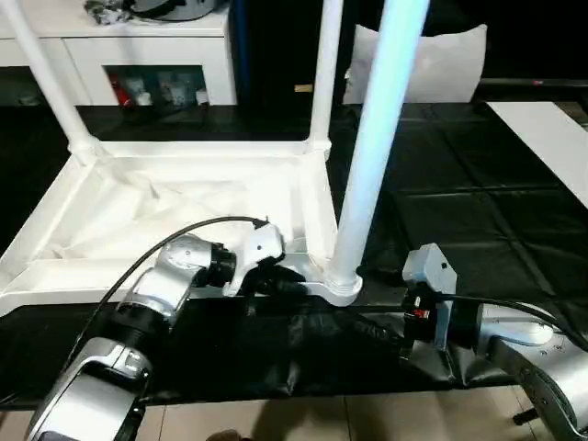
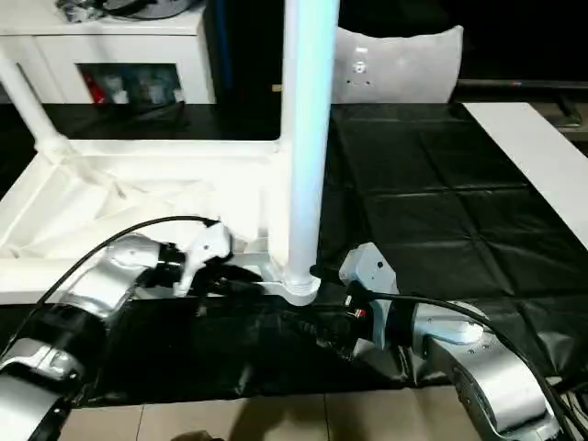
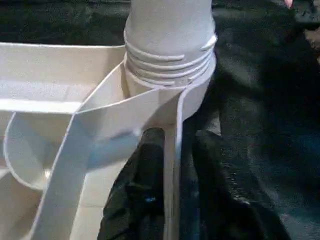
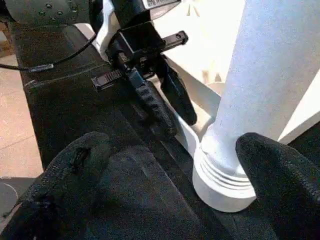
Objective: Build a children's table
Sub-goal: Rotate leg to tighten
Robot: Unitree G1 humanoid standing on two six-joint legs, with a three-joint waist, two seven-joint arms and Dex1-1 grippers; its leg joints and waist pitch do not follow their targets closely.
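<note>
Three legs stand in the upturned table top (image 1: 184, 207); near leg (image 1: 372, 147) seating; left hand (image 4: 160, 100) straddles the rim; right hand (image 4: 170, 185) released; next, screw the leg home.

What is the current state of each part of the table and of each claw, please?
Table top: upside down on the black mat, ribbed side up.
Near leg: upright in its corner socket, threads partly showing.
Two far legs: standing in the far corner sockets.
Left claw: fingers straddling the table top's rim beside the near leg.
Right claw: open, fingers either side of the near leg's base.
</note>
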